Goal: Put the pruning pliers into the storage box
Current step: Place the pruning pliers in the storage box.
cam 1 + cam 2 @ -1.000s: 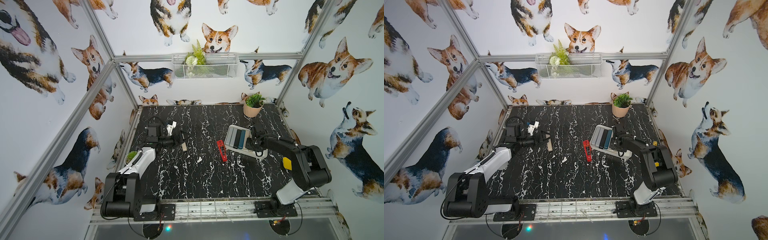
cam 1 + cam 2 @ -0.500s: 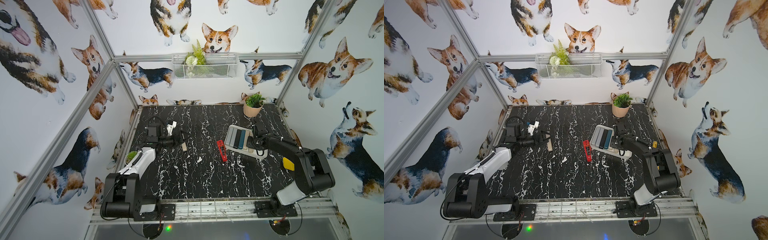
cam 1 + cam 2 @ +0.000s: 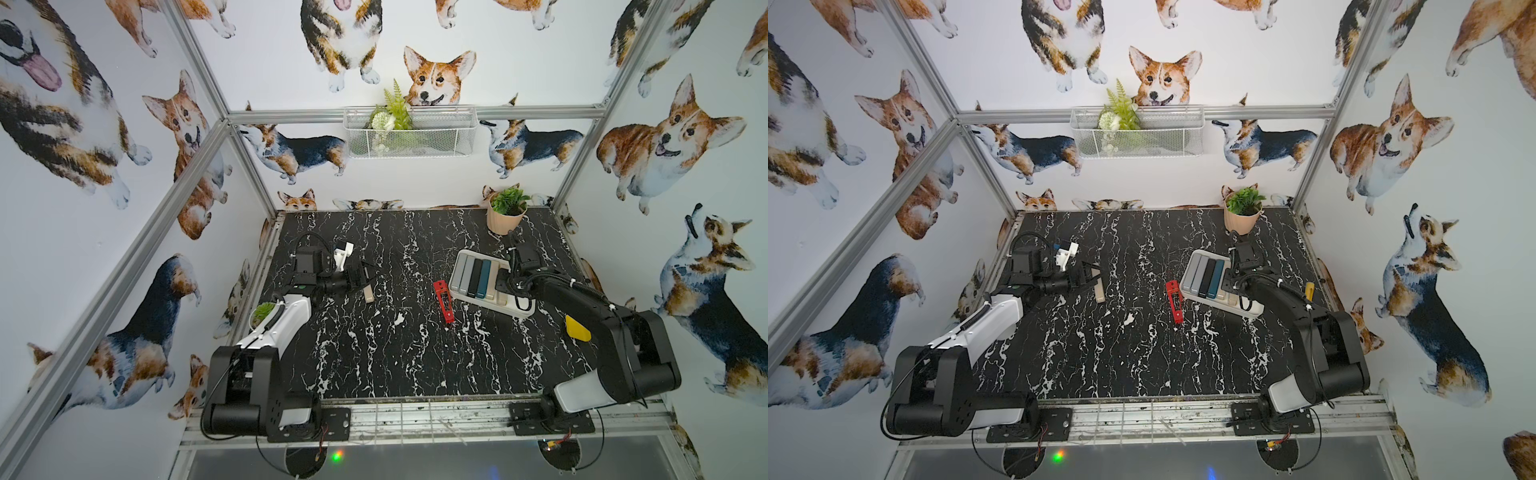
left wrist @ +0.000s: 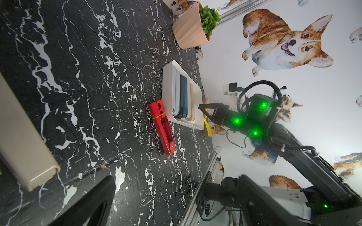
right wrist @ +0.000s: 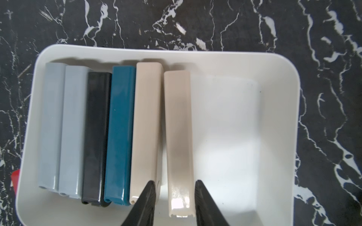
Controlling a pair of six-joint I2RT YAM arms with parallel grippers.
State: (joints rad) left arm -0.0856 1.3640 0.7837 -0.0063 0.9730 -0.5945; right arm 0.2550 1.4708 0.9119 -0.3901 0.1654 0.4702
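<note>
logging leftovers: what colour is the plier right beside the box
Red pliers, best in left wrist view.

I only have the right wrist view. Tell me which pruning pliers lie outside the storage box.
Observer: The red pliers lie on the table close beside the storage box.
Operator: Report any others.
Observer: One beige pliers lies at the left gripper; whether the jaws grip it I cannot tell.
Operator: Name what stands behind the box.
Observer: A potted plant, clear of the box, near the far right corner.
</note>
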